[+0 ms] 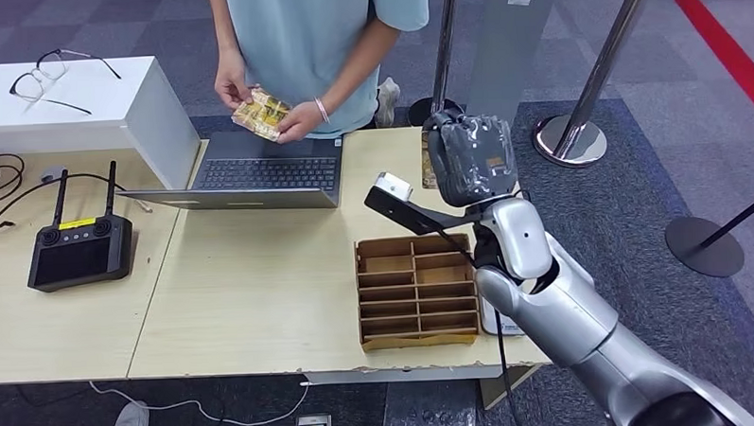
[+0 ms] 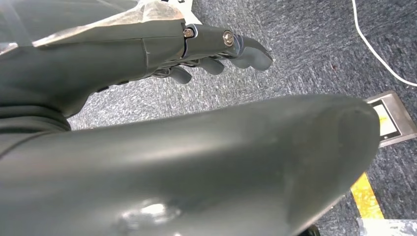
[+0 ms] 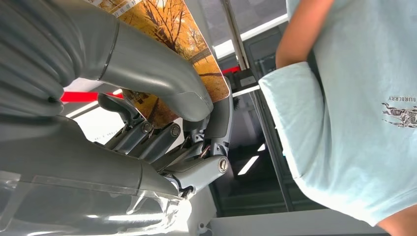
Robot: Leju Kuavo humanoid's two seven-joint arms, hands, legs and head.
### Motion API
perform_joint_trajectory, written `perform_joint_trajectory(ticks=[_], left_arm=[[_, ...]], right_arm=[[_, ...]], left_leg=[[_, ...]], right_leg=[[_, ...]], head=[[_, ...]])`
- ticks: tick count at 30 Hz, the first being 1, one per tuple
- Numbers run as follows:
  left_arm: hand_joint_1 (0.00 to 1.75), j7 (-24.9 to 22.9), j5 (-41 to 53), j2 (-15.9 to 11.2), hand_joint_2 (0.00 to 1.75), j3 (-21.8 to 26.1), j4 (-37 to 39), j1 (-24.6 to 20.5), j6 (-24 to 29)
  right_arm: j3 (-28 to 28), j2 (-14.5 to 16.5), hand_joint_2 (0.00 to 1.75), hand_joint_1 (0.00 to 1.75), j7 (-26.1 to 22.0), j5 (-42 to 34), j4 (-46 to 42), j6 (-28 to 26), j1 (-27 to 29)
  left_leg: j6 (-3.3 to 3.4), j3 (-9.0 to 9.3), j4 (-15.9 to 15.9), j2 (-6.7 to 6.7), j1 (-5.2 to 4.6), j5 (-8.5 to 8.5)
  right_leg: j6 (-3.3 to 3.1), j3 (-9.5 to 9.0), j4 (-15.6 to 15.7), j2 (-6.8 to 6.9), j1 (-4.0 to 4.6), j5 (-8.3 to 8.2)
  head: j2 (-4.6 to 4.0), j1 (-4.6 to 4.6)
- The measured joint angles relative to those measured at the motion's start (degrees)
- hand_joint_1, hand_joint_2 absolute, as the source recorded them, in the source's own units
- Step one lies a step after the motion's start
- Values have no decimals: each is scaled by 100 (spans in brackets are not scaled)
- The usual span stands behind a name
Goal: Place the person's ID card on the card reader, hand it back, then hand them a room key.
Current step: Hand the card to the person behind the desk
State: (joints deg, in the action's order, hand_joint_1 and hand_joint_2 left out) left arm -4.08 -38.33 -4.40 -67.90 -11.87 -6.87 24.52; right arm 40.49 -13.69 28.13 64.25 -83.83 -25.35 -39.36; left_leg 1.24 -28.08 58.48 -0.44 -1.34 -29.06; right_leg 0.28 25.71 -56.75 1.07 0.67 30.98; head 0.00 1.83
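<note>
My right hand is raised above the table's far right edge, toward the person. Its thumb and fingers pinch an orange picture card, and a brown edge of that card shows beside the hand. The person stands behind the table and holds a small stack of yellow-orange cards in both hands. A small white device sits on the end of a black bar mounted on my arm, just left of my hand. My left hand hangs over grey carpet with its fingers loosely apart and nothing in them.
A cardboard divider box stands at the table's front right. An open laptop sits in front of the person. At the left are a black remote controller and a white box with glasses. Stanchion bases stand to the right.
</note>
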Motion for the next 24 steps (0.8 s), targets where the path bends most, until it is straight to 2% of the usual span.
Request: perform_joint_trajectory(ticks=[24], left_arm=[[0, 27, 14, 21, 0, -3, -2, 1, 0]], right_arm=[[350, 103, 175, 175, 0, -10, 76, 91, -329]], left_leg=[[-1, -3, 0, 0, 0, 0]], right_leg=[[0, 3, 0, 0, 0, 0]], head=[[0, 0]])
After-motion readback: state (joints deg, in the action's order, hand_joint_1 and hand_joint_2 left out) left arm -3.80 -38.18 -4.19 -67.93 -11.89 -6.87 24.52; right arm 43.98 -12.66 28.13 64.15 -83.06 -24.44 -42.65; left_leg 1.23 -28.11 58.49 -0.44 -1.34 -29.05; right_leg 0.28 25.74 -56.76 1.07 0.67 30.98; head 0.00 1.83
